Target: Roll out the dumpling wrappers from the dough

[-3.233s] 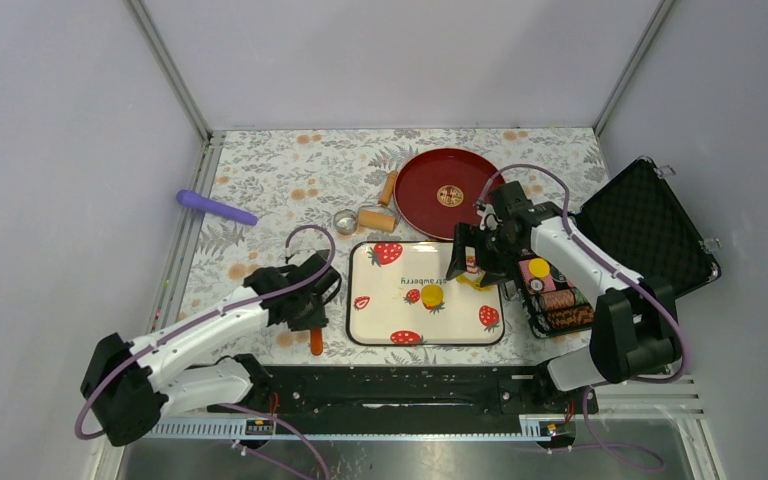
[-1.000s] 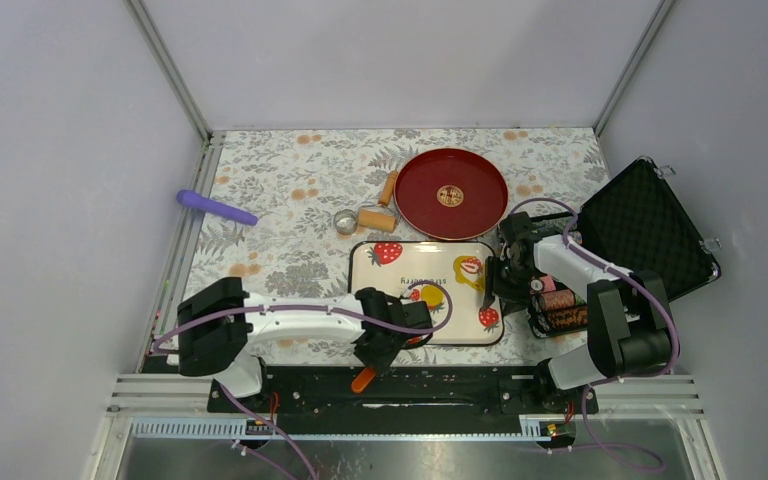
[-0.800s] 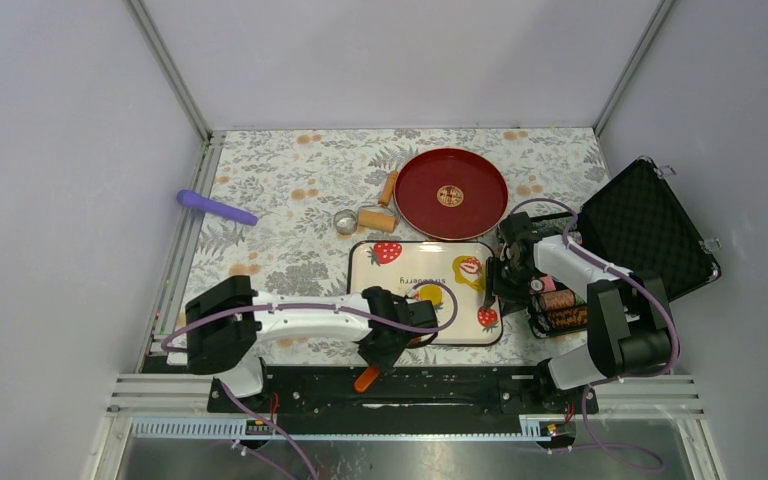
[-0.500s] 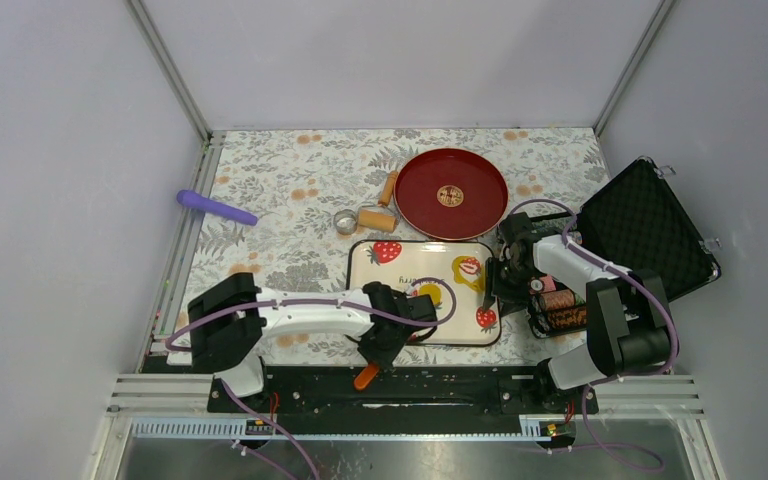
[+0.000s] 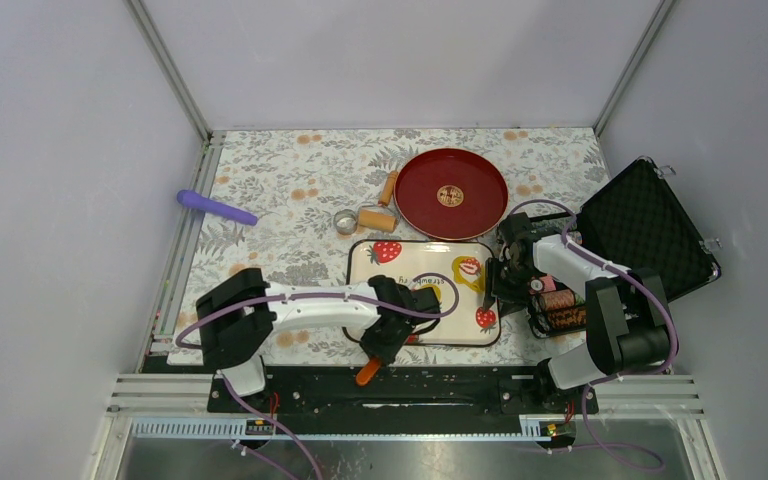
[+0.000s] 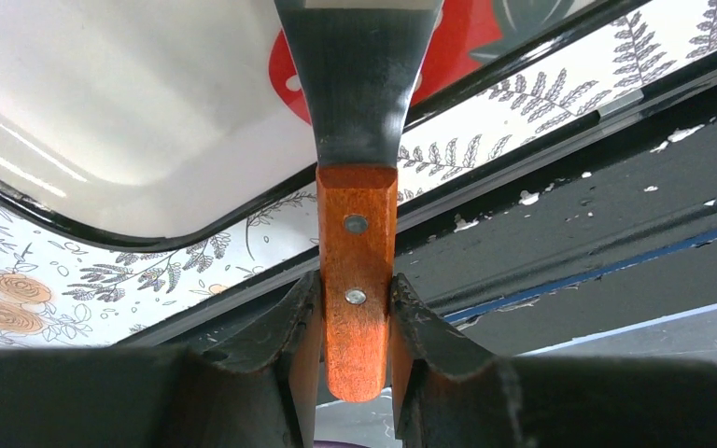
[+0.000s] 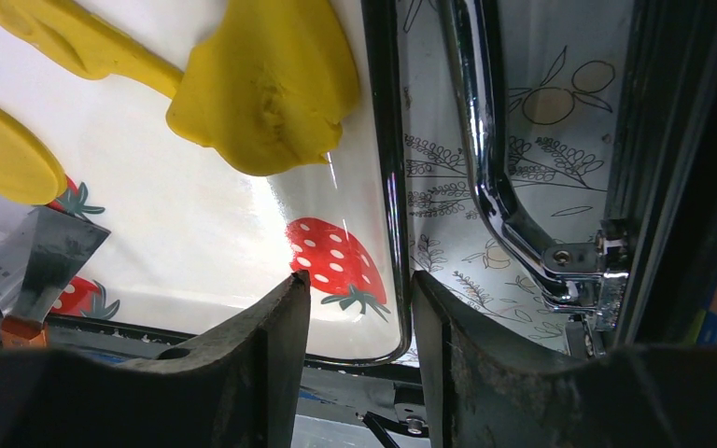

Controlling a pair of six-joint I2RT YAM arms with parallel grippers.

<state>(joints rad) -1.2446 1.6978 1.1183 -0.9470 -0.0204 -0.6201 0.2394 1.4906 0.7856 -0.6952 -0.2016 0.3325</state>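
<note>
So the left gripper (image 6: 355, 297) is clamped on the orange wooden handle of a scraper (image 6: 357, 210), with the blade poking in over the near edge of the strawberry tray (image 5: 420, 258). The yellow dough (image 7: 261, 89) is a lumpy flattened patch by the tray's right edge. The right gripper (image 7: 359, 287) has a finger on each side of that right rim. Honestly can't tell if it's pinching it or just straddling.

A strawberry tray (image 5: 380, 292) sits on floral cloth (image 5: 290, 190) with a scraper (image 6: 358, 196) over its near edge, a red plate (image 5: 422, 195) behind, a roller (image 5: 378, 218) and metal ring (image 5: 345, 221) beside the plate, a purple stick (image 5: 217, 208) far left, a black case (image 5: 650, 230) right
</note>
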